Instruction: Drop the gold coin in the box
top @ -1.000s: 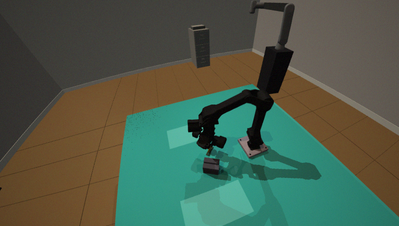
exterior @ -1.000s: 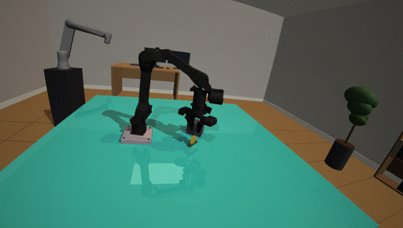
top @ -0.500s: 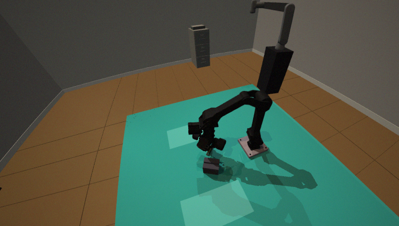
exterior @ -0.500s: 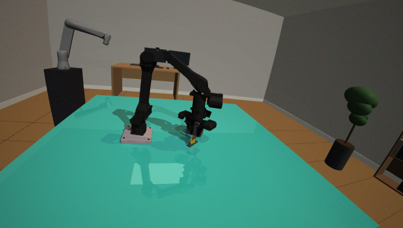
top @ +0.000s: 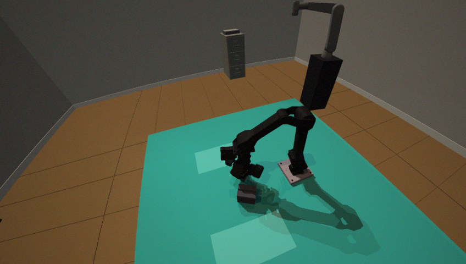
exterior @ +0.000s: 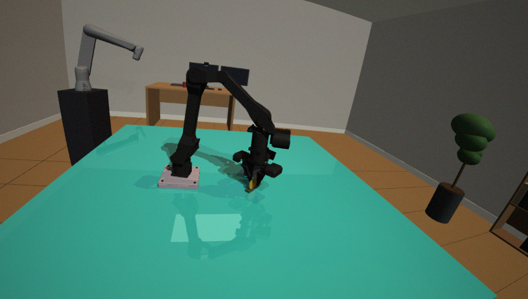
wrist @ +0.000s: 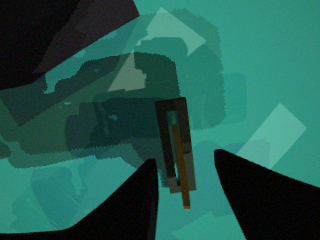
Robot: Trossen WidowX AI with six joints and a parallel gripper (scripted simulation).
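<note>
The gold coin [exterior: 252, 183] [wrist: 180, 165] stands on edge in the dark holder [exterior: 249, 190] [wrist: 183, 115]. In the wrist view it is a thin upright strip whose near end sticks out past the holder's lower end. My gripper [top: 243, 179] [exterior: 254, 180] [wrist: 184, 162] is open and points down at the coin, one finger on each side, with a gap on both sides in the wrist view. The grey box [top: 247, 195] [wrist: 95, 32] stands close by, its slot line visible on top in the top view. In the exterior view my gripper hides the box; in the top view the coin is hidden.
My arm's pale base plate [top: 292, 178] [exterior: 177, 182] sits on the teal surface [top: 170, 196] [exterior: 111, 259]. The box lies at the upper left of the wrist view, close beside my gripper. A dark pedestal [top: 320, 81] [exterior: 84, 122] with another arm stands beyond the surface.
</note>
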